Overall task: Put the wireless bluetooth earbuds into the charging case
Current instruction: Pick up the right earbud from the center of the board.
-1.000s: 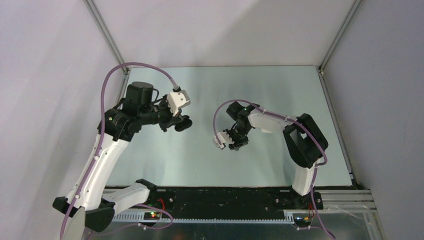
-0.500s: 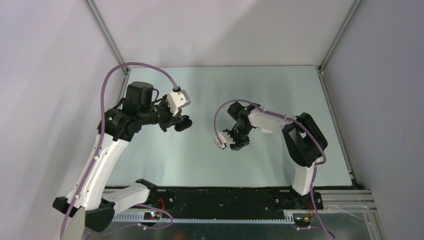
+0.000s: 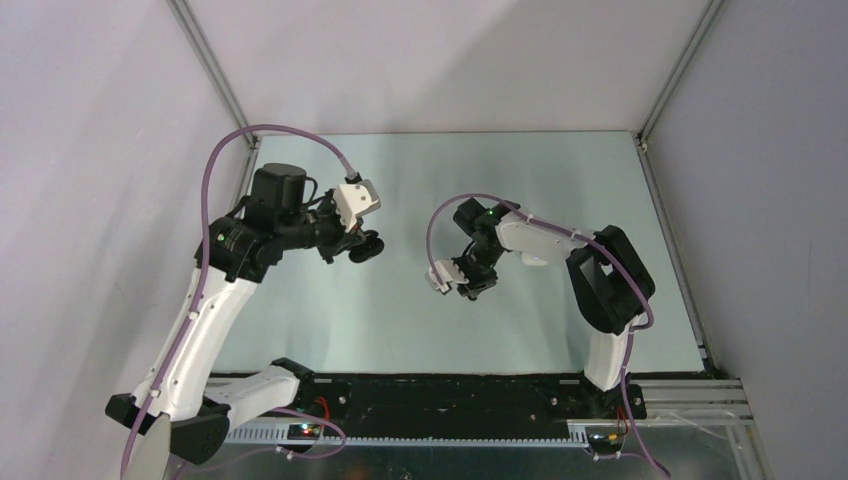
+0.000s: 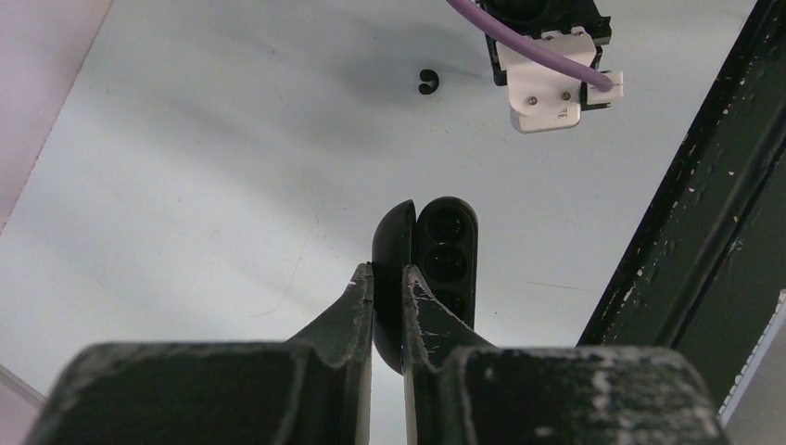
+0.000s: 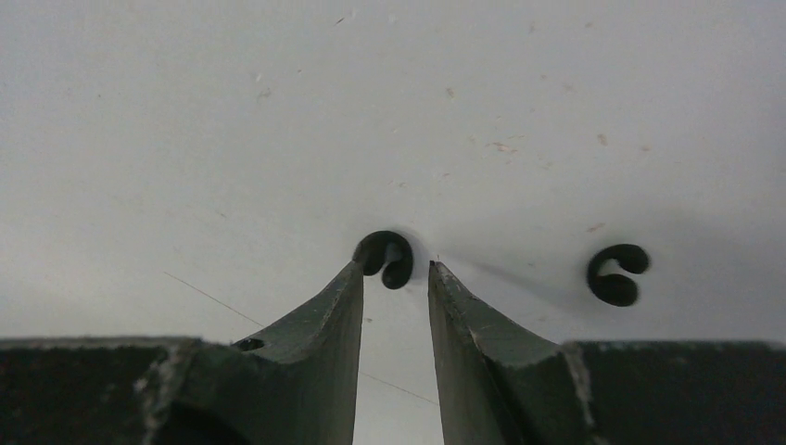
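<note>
Charging case (image 4: 448, 250): being held off the table (image 3: 560, 180) by the left gripper (image 4: 387, 273), hanging over the left half of the surface, roughly midway between the far and near edges. Case is standing open; its lid (image 4: 393, 239) is sitting edge-on between the two fingers, which are clenching on it with only a thin slit between them. Dark round wells are showing in the open body just right of the lid.

Right gripper (image 5: 397, 271): pointing down at the table near the centre of the surface, slightly toward the right edge. Fingers are standing released, a narrow gap between the tips. One black earbud (image 5: 385, 255) is lying on the table at the mouth of that gap; the left fingertip (image 5: 352, 278) is touching or nearly touching it, and the other tip is sitting just beside it. Bud is not being lifted.

A second black earbud (image 5: 616, 274) is lying on the table near the first, outside the fingers and apart from them.

Case and the two buds are sitting well apart.
</note>
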Robot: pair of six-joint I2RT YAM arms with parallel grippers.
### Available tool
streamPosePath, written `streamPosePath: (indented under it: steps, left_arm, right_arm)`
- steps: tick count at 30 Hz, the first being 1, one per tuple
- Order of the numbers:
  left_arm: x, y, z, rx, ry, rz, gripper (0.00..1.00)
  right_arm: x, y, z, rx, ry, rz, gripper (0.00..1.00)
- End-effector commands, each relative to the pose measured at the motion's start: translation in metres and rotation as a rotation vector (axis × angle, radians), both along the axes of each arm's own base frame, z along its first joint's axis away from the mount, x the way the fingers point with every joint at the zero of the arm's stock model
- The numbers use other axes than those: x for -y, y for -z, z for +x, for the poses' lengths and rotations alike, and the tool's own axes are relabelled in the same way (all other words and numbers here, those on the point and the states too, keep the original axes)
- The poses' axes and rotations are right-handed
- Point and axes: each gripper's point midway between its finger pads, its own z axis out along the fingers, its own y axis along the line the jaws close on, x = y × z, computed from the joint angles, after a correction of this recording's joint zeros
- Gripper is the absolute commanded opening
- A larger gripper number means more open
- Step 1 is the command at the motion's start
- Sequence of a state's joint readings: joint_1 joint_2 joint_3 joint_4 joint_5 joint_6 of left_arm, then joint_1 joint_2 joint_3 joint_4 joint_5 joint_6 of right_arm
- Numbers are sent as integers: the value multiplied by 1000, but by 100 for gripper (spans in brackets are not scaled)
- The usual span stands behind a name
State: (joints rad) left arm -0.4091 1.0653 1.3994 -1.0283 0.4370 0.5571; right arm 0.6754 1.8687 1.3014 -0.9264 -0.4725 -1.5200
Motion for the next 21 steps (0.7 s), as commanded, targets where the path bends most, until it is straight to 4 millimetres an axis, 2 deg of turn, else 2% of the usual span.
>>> streamPosePath:
  steps: [1, 9, 14, 21]
  left_arm:
    - [-1, -3, 1, 11, -8, -11, 0]
    - [-1, -5, 1, 17, -8, -13, 0]
    - [-2, -4, 0, 17, -10, -11, 0]
    - [-2, -5, 1, 19, -13, -12, 0]
  right_arm:
    - [-17, -25, 2, 17, -39, 62, 36]
    - [-22, -9, 12, 54, -52, 34, 36]
    - [-19, 1, 19, 59, -54, 3, 36]
    - [-13, 5, 21, 49, -51, -16, 36]
